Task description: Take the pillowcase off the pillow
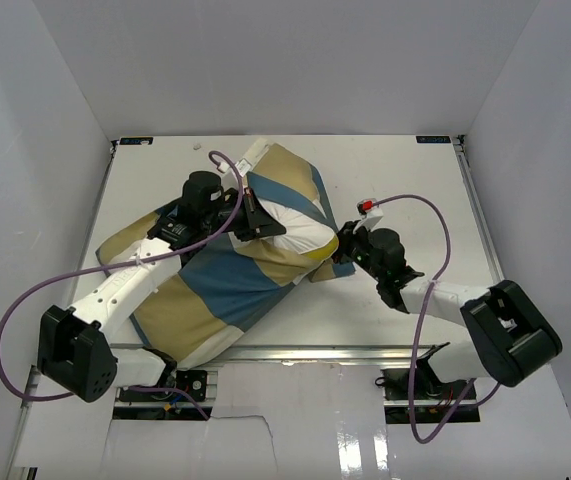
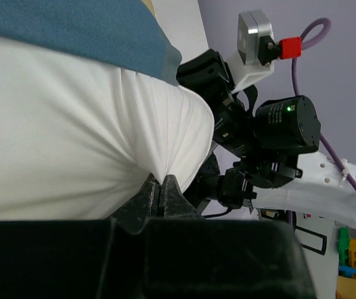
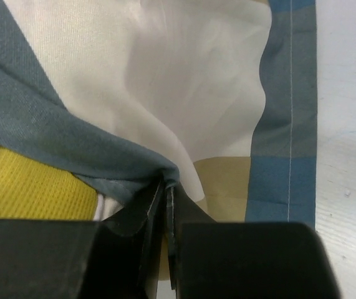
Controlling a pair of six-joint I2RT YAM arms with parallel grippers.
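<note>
Top external view: checked pillowcase (image 1: 230,285) lies across bench (image 1: 405,175) middle, white pillow (image 1: 300,232) bulging from its open end. Most of pillow is inside pillowcase. Closed left fingers (image 2: 148,200) pinch fold of white pillow fabric. Closed right fingers (image 3: 148,212) grip blue pillowcase edge, just beside yellow pillow side.

right gripper (image 3: 165,193) pinching pillowcase (image 3: 165,81) fold, yellow pillow (image 3: 34,187) edge

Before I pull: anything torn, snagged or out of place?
Nothing stands out. The pillow pokes from the bunched pillowcase; left hand pinches pillow fabric, right hand pinches the pillowcase edge. No tear visible.
</note>
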